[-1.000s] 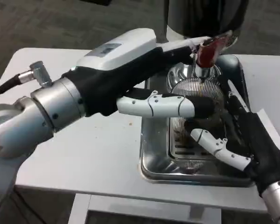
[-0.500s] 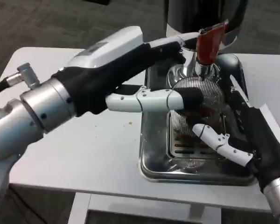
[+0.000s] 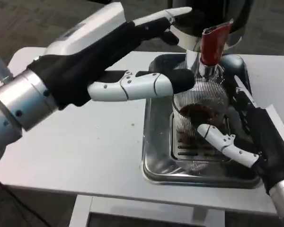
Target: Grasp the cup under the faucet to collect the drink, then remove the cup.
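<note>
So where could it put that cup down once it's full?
Bare white table lies left of the metal tray, below the left hand. It is crowded inside the tray: the cup stands under the red faucet, with the right hand around it.

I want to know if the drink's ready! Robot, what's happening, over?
Right hand open around ribbed cup under red-handled faucet. Dark drink inside. Left hand open, raised beside faucet. Cup on drip tray.

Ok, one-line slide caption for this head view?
Right hand is open around the ribbed cup of dark drink under the red-handled faucet on a metal tray; left hand hovers open beside it.
</note>
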Robot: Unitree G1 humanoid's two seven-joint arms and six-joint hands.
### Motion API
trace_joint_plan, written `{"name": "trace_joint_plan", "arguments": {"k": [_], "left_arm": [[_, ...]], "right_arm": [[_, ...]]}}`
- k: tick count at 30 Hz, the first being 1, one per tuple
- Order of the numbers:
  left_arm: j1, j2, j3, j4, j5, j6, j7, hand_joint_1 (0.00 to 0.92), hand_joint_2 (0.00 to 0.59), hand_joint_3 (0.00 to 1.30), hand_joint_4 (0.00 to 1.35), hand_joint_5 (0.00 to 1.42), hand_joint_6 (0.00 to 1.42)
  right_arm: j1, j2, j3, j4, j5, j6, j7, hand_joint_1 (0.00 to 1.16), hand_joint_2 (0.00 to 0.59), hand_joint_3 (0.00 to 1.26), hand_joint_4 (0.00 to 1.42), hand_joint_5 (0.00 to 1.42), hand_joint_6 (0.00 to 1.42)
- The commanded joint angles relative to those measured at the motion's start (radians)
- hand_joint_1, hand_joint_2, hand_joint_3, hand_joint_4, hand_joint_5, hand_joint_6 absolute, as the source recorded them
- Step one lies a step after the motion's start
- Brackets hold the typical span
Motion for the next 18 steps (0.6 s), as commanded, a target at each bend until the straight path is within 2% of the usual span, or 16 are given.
{"name": "trace_joint_plan", "arguments": {"k": [1,11,18], "left_arm": [[0.074,0.031,0.048,-0.068,-0.023,0.02,-0.008,0.006,0.078,0.15,0.15,0.25,0.2],[0.335,0.047,0.219,-0.164,-0.047,0.036,0.005,0.012,0.081,0.17,0.17,0.28,0.22],[0.461,0.032,0.273,-0.18,-0.04,0.019,0.022,0.012,0.081,0.17,0.18,0.3,0.23]], "right_arm": [[0.014,0.007,-0.004,-0.019,0.016,-0.004,-0.006,0.57,0.249,0.03,0.04,0.1,0.18],[0.027,-0.001,-0.013,-0.028,0.036,-0.009,-0.002,0.56,0.258,0.02,0.03,0.11,0.2],[0.024,-0.009,-0.021,-0.035,0.049,-0.008,0.005,0.56,0.258,0.02,0.03,0.11,0.2]]}}
